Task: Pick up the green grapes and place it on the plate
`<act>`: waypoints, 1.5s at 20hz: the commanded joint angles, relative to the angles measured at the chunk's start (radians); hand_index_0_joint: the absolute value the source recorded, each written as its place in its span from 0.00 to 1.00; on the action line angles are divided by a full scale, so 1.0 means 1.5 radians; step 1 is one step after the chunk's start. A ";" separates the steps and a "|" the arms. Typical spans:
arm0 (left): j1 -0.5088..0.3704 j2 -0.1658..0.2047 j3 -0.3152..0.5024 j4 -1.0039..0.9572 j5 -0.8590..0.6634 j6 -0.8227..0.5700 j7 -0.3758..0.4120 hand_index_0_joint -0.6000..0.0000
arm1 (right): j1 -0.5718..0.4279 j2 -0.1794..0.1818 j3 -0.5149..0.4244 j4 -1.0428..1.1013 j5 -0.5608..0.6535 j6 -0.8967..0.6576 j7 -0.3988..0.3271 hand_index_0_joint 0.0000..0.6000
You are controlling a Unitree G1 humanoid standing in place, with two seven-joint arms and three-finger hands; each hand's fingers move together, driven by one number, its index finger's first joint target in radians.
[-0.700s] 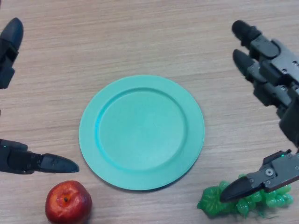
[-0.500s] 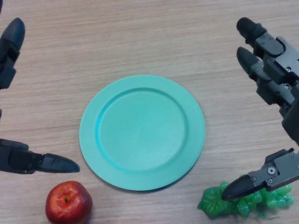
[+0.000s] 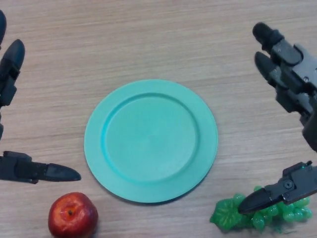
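Note:
A bunch of green grapes (image 3: 233,216) lies on the wooden table at the bottom right, partly under my right thumb. A teal plate (image 3: 150,140) sits bare in the middle of the table. My right hand (image 3: 292,84) is open at the right edge, its fingers stretched out over the table and its thumb over the grapes, apart from them as far as I can tell. My left hand (image 3: 12,74) is open at the left edge, fingers up and thumb low, holding nothing.
A red apple (image 3: 73,214) stands at the bottom left, just below my left thumb and near the plate's lower left rim. The wooden table (image 3: 148,39) stretches bare behind the plate.
My right hand has drifted slightly right and down, its thumb still above the grapes. My left hand has shifted a little down and left. The grapes, plate and apple have not moved.

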 commanded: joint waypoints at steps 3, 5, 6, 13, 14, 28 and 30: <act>-0.020 0.023 0.023 -0.012 0.027 -0.107 0.006 1.00 | 0.057 -0.001 -0.019 0.107 -0.110 -0.260 0.018 0.00; -0.020 0.022 0.015 -0.008 0.044 -0.112 0.006 1.00 | 0.077 0.001 -0.033 0.184 -0.158 -0.340 0.025 0.00; -0.022 0.024 0.013 -0.007 0.048 -0.109 0.004 1.00 | 0.088 -0.001 -0.035 0.234 -0.200 -0.389 0.025 0.00; -0.031 0.029 0.016 0.005 0.062 -0.122 0.011 1.00 | 0.042 -0.029 -0.033 0.463 -0.364 -0.568 -0.063 0.00; -0.031 0.029 0.016 0.006 0.064 -0.127 0.013 1.00 | 0.031 -0.035 -0.031 0.493 -0.385 -0.583 -0.077 0.00; -0.035 0.033 0.019 0.031 0.067 -0.153 0.028 1.00 | -0.038 -0.055 -0.011 0.518 -0.470 -0.572 -0.093 1.00; -0.036 0.035 0.026 0.036 0.062 -0.159 0.028 1.00 | -0.069 -0.057 -0.018 0.459 -0.468 -0.542 -0.054 1.00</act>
